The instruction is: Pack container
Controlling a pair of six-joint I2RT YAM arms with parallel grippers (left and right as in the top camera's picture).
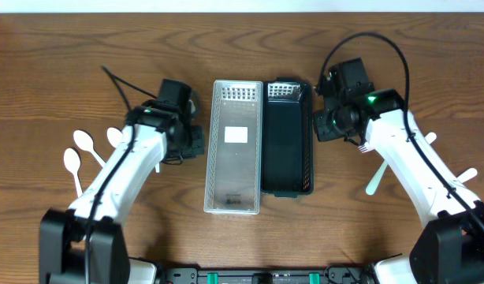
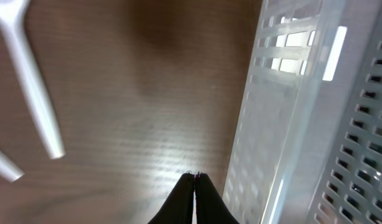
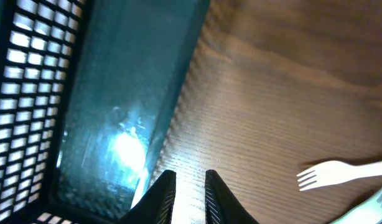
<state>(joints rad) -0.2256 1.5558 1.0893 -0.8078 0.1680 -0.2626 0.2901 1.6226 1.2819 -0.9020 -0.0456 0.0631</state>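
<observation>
Packing looks barely started: the clear tray (image 1: 213,150) and black tray (image 1: 285,142) sit side by side mid-table, both seemingly empty. Spoons (image 1: 86,142) lie left, a fork (image 3: 328,173) right. Left gripper (image 2: 195,180) is pinched together on nothing; right gripper (image 3: 190,177) is barely apart, also empty.

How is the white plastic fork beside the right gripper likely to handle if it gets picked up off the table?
The fork looks like thin moulded plastic, so probably very light and a little springy. Lying flat on the smooth table, it may skate sideways rather than lift. Its slim tines look easiest to snap.
</observation>
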